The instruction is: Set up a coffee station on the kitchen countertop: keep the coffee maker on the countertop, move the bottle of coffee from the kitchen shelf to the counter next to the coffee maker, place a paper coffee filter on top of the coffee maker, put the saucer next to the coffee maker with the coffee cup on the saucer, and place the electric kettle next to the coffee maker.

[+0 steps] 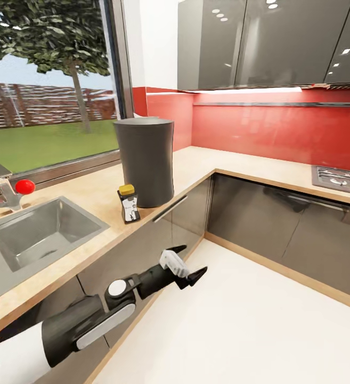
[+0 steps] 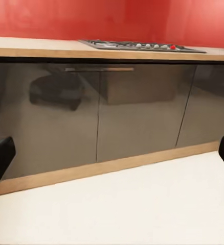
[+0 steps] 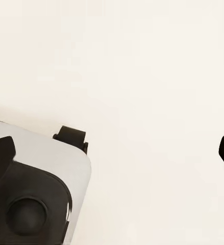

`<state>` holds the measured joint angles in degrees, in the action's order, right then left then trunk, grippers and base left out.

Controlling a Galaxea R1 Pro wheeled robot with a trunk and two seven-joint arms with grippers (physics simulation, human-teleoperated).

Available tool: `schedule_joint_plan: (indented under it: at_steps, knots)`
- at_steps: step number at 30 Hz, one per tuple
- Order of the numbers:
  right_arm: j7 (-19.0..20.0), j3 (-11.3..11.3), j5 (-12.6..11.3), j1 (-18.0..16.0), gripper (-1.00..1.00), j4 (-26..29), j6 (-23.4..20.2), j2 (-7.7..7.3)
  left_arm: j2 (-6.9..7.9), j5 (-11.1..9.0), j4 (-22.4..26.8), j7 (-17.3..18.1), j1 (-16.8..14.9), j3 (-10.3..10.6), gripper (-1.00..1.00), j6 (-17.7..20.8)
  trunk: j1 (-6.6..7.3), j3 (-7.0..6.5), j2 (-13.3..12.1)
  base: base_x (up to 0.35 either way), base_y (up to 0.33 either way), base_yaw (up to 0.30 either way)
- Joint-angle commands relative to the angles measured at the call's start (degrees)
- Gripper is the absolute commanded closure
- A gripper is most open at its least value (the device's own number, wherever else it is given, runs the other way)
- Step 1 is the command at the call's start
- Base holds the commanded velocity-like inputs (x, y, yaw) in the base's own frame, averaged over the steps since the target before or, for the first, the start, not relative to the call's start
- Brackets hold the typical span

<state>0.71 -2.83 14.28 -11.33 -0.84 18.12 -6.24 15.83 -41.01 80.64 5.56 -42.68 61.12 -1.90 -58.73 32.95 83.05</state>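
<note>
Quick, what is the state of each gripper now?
Left gripper: open, holding nothing.
Right gripper: open, holding nothing.

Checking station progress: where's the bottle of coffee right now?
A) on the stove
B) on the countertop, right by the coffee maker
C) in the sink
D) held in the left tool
B. The bottle of coffee, yellow lid up, stands on the countertop just in front of the charcoal coffee maker, near the counter edge; the left tool hangs open and empty over the floor.
</note>
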Motion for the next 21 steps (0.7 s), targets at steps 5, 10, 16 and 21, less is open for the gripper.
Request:
schedule_joint_plan:
  at_steps: [5, 10, 16, 21]
  knots:
    - [-0.01, -0.28, -0.08, -0.15, -1.0, 1.12, 0.23, -0.01, -1.58, -0.61, -1.64, 0.05, 1.54, -1.46, -1.0, 0.23, 0.0, 0.05, 0.03, 0.0, 0.0, 0.0]
    - [-0.01, -0.28, -0.08, -0.15, -1.0, 1.12, 0.23, -0.01, -2.29, -0.61, -3.25, 0.05, 3.16, -3.07, -1.0, 0.23, 0.0, 0.05, 0.03, 0.0, 0.0, 0.0]
    - [-0.01, -0.28, -0.08, -0.15, -1.0, 1.12, 0.23, -0.01, -2.29, -0.61, -3.27, 0.05, 5.09, -4.86, -1.0, 0.23, 0.0, 0.05, 0.03, 0.0, 0.0, 0.0]
    - [-0.01, -0.28, -0.08, -0.15, -1.0, 1.12, 0.23, -0.01, -2.29, -0.61, -3.27, 0.05, 5.37, -4.86, -1.0, 0.23, 0.0, 0.05, 0.03, 0.0, 0.0, 0.0]
